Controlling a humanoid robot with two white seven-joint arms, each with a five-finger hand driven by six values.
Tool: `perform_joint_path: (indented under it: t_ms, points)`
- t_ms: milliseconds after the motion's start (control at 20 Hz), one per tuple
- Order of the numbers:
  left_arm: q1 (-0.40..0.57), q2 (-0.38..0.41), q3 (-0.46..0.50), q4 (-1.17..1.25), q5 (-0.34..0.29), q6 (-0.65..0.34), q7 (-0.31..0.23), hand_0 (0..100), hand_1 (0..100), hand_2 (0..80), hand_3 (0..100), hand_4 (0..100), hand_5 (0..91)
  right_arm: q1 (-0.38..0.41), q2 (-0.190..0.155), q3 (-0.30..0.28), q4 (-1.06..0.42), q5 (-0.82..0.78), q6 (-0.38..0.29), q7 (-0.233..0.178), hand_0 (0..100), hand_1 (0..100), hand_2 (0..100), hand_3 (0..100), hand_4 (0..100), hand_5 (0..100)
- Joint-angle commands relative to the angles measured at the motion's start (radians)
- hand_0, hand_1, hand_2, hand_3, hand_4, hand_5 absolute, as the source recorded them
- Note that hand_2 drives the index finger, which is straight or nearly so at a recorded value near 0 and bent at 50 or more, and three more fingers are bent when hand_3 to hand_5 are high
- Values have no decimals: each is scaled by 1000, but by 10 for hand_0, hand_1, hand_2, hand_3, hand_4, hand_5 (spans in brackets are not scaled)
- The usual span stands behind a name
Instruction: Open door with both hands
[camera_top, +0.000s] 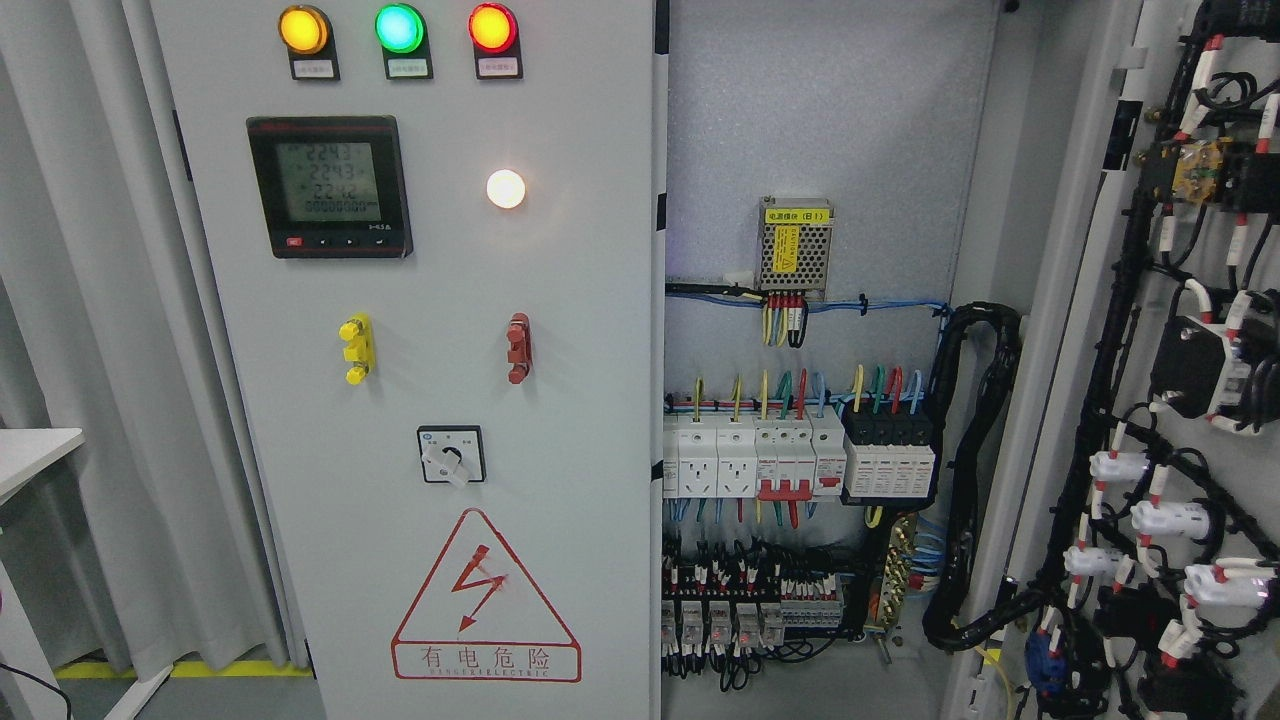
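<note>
Grey sheet-metal left cabinet door (420, 400): closed, fills frame from 9 to 12 o'clock; free vertical edge runs top to bottom at centre. Grey right cabinet door (1080, 300): swung open at 3 o'clock, inner face w/ black wiring harness (1120, 420) toward camera. Between them, open compartment w/ white breaker row (755, 455) at 5 o'clock.

Closed door carries amber, green, red round lamps (398, 28) at 12 o'clock, black digital meter (328, 186) below, red triangular warning label (486, 600) at 6 o'clock. Grey curtain (90, 350) at 9 o'clock, just beside the cabinet.

No robot arm or hand in view; hand state cannot be told.
</note>
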Motion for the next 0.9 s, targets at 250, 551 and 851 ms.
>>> perform_joint_path:
  t_ms: [250,551,851]
  points:
    - [197,-413,127,1221,-105,-5,4,296,0,28,27,35,0,7,-8,5,-91,-31,-5,-8,218,0,0,0,0,0]
    - [189,-524,381,1445,-132,-10,-8,296,0,28,27,36,0,203,-17,-3,-749,-29,3,-11,218,0,0,0,0,0]
    - [195,-526,392,1500,-247,-8,116,296,0,28,27,36,0,241,-11,9,-1263,-29,9,-15,218,0,0,0,0,0]
